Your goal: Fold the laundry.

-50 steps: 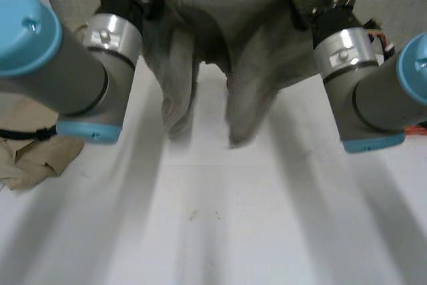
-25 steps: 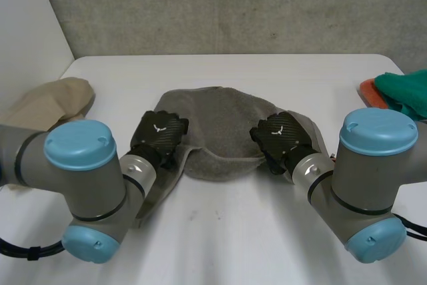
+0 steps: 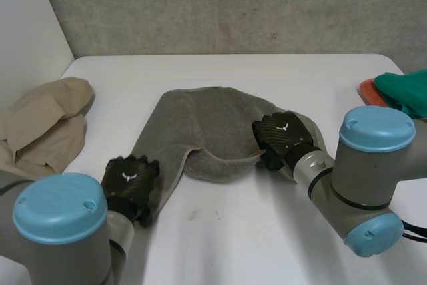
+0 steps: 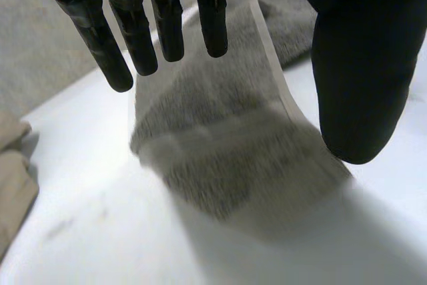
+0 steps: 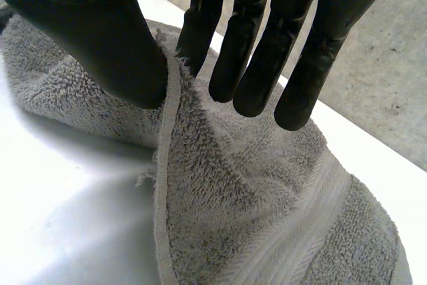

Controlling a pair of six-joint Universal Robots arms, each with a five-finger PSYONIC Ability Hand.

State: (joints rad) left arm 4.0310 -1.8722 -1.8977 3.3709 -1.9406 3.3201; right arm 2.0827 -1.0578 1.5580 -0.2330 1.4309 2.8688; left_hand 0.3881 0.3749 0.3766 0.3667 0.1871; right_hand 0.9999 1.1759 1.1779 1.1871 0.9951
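My left hand (image 3: pixel 130 183), fingers straight and spread, has pulled back to the lower left and now sits over the near corner of the grey towel (image 3: pixel 207 125) at frame centre. My right hand (image 3: pixel 281 137) stays centre-right, pinching the towel's hem.

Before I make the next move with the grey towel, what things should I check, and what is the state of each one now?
1. Right hand holds the grey towel: ok, the hem seems pinched between thumb and fingers.
2. Left hand holds the towel: not ok, its fingers are straight and the corner lies loose under it.
3. Towel lies flat: not ok, the near edge is curled up and wrinkled.
4. Beige cloth is clear of the towel: ok, it lies apart.
5. Green cloth is clear of the towel: ok, it lies apart.
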